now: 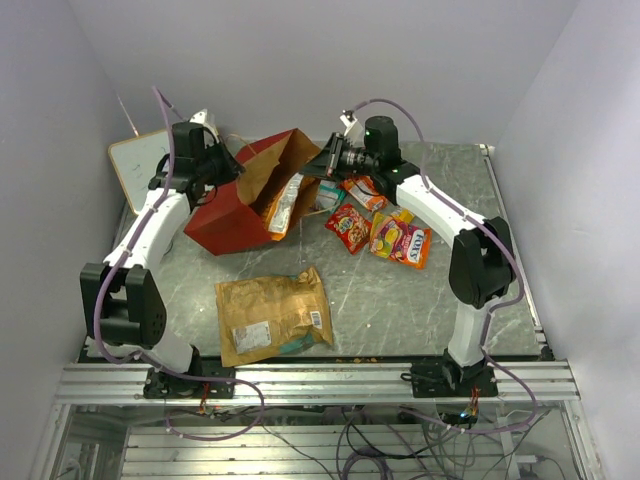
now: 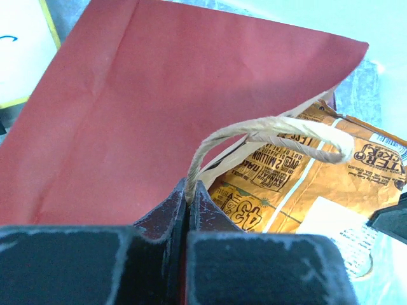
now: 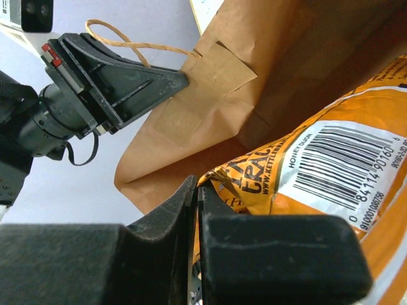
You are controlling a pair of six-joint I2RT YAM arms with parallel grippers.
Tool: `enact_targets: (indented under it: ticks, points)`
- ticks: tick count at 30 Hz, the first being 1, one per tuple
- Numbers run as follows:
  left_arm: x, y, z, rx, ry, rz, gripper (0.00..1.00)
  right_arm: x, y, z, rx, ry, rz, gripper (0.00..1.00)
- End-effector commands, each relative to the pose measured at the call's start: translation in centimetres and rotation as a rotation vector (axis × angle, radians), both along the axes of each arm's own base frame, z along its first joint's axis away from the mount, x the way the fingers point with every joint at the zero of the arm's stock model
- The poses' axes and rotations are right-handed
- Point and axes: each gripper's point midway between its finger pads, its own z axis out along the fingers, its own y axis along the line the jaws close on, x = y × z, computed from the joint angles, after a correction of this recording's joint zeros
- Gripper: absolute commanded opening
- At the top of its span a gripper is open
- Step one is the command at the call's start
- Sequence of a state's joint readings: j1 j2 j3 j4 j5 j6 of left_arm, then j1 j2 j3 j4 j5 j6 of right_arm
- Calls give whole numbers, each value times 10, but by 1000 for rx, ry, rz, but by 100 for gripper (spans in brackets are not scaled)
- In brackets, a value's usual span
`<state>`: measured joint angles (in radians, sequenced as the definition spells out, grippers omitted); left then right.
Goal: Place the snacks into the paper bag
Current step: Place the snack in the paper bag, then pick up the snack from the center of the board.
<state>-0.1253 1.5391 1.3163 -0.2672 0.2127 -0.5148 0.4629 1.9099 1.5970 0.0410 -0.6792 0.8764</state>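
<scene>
The paper bag (image 1: 235, 205), red outside and brown inside, lies tilted on its side at the back left, its mouth facing right. My left gripper (image 2: 189, 190) is shut on its twine handle (image 2: 267, 130) and holds the mouth up. My right gripper (image 3: 198, 190) is shut on the edge of a large orange snack bag (image 3: 331, 171), which sits partly inside the bag's mouth (image 1: 283, 205). A large tan-gold packet (image 1: 272, 315) lies flat at the front. Small red (image 1: 348, 227), yellow and orange (image 1: 400, 240) packs lie right of the bag.
A white writing board (image 1: 135, 160) leans at the back left behind the left arm. Grey walls close in the table on three sides. The orange bag also shows in the left wrist view (image 2: 318, 184).
</scene>
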Motion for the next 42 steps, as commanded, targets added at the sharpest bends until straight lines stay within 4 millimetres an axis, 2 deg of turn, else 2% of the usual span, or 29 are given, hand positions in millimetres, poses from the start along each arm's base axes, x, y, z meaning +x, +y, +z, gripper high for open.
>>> enact_targets:
  ticks: [1, 6, 11, 14, 18, 22, 25, 28, 35, 39, 42]
  points:
    - [1, 7, -10, 11, 45, -9, 7, 7, 7, 11, 33, -37, 13, 5]
    - [0, 4, -9, -5, 43, -26, 7, 11, 4, 4, -3, -49, 2, 10]
    - [-4, -4, 4, -23, 7, -86, 7, 17, -2, 1, -63, -93, -19, 13]
    - [-6, -6, 5, -26, 7, -101, 7, 24, -12, -2, -108, -143, -28, 17]
    - [-9, -7, 2, -34, 16, -106, 7, 34, -29, -10, -240, -277, -4, 26]
    - [-11, -11, 6, -56, 13, -116, 7, 45, -53, -39, -419, -358, -20, 35]
    - [-12, -13, 9, -72, 11, -124, 7, 51, -70, -70, -546, -378, -41, 42]
    - [-13, -16, 11, -87, 7, -132, 7, 55, -78, -98, -618, -392, -32, 47]
    - [-15, -17, 13, -94, 1, -139, 7, 70, -69, -148, -666, -383, 6, 52]
    - [-15, -17, 14, -98, -4, -141, 7, 79, -67, -170, -678, -363, 5, 53]
    - [-15, -17, 15, -100, -5, -142, 7, 83, -61, -178, -657, -354, 6, 53]
